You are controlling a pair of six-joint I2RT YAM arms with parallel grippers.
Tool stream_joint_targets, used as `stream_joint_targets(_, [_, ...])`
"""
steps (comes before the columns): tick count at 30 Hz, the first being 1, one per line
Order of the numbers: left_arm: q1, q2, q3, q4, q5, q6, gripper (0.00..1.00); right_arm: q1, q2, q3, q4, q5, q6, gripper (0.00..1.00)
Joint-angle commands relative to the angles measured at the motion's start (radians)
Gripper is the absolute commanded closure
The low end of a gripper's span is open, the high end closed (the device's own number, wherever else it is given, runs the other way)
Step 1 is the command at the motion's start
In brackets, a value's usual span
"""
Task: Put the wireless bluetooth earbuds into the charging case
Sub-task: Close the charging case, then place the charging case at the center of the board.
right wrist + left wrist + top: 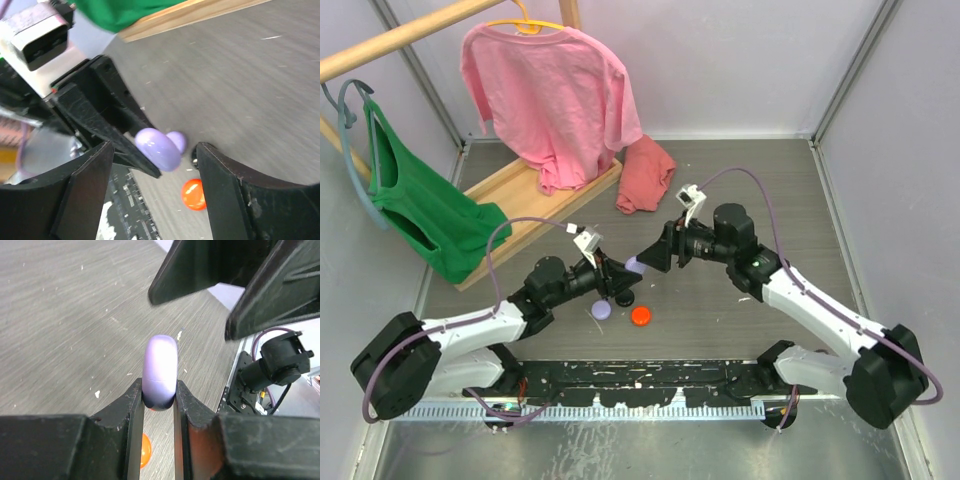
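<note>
item: lavender case (160,365), a rounded capsule with a seam round its lower part. location: pinched by its lower end in the left gripper (159,386), fingers clamped tight on it, most of the case sticking out past the fingertips, held clear of the grey table (750,190). right gripper (651,258): jaws spread wide, empty, tips near the case and facing it, not touching. on the table below: lavender puck (601,310) and orange-red puck (641,316), near each other but apart. earbuds: too small to make out. background: pink shirt (550,90) and green garment (415,205) on a wooden rack (390,45).
</note>
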Motion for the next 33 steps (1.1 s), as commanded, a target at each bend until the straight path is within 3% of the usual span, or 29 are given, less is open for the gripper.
stream_joint_targets(1, [0.005,0.013,0.083,-0.138,-0.054,-0.061,1.00,-0.017,-0.114,-0.034,-0.054,0.333,-0.053,0.26])
stream_joint_targets(6, [0.005,0.059,0.150,-0.293,-0.078,-0.094,0.98,-0.020,-0.230,-0.092,-0.104,0.548,-0.081,0.23])
stream_joint_targets(11, [0.005,0.156,0.261,-0.458,-0.075,-0.117,0.96,-0.020,-0.340,-0.145,-0.154,0.657,-0.101,0.21])
stream_joint_targets(21, [0.005,0.389,0.407,-0.610,-0.046,-0.178,0.92,-0.020,-0.538,-0.211,-0.237,0.865,-0.117,0.19])
stream_joint_targets(28, [0.003,0.518,0.471,-0.672,-0.002,-0.218,0.87,-0.020,-0.567,-0.232,-0.255,0.907,-0.140,0.18])
stream_joint_targets(33, [0.001,0.543,0.497,-0.740,-0.012,-0.219,0.78,-0.020,-0.565,-0.232,-0.264,0.910,-0.145,0.18])
